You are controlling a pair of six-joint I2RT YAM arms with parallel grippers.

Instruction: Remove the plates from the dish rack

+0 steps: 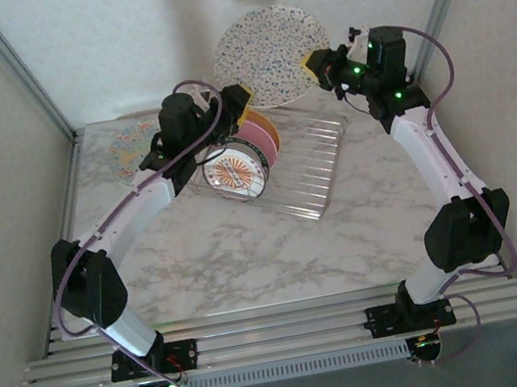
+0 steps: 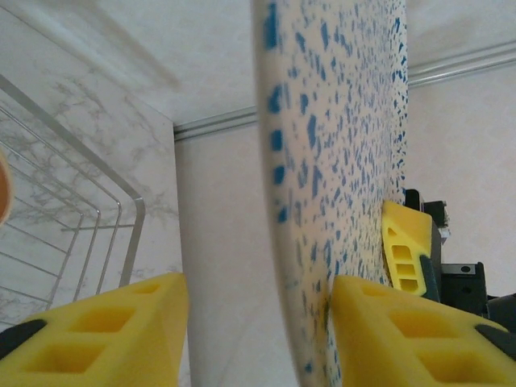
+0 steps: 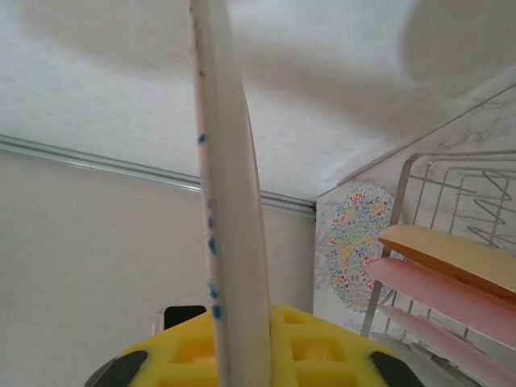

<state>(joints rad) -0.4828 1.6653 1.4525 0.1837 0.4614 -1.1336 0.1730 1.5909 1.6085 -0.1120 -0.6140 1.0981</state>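
The white speckled plate (image 1: 270, 52) hangs upright on edge above the back of the table. My right gripper (image 1: 312, 65) is shut on its right rim (image 3: 230, 242). My left gripper (image 1: 240, 97) straddles the plate's left rim (image 2: 339, 161): one yellow pad touches the speckled face, the other stands a clear gap off, so the jaws are open. The right gripper's yellow fingers (image 2: 407, 250) show behind the plate. In the dish rack (image 1: 317, 159) stand the orange plate (image 1: 263, 119), the pink plate (image 1: 265, 139) and the small sunburst plate (image 1: 235, 170).
The mosaic plate (image 1: 127, 146) lies flat on the marble table at the back left, also in the right wrist view (image 3: 367, 246). Rack wires (image 2: 105, 210) sit below left of my left gripper. White walls close in behind and at both sides.
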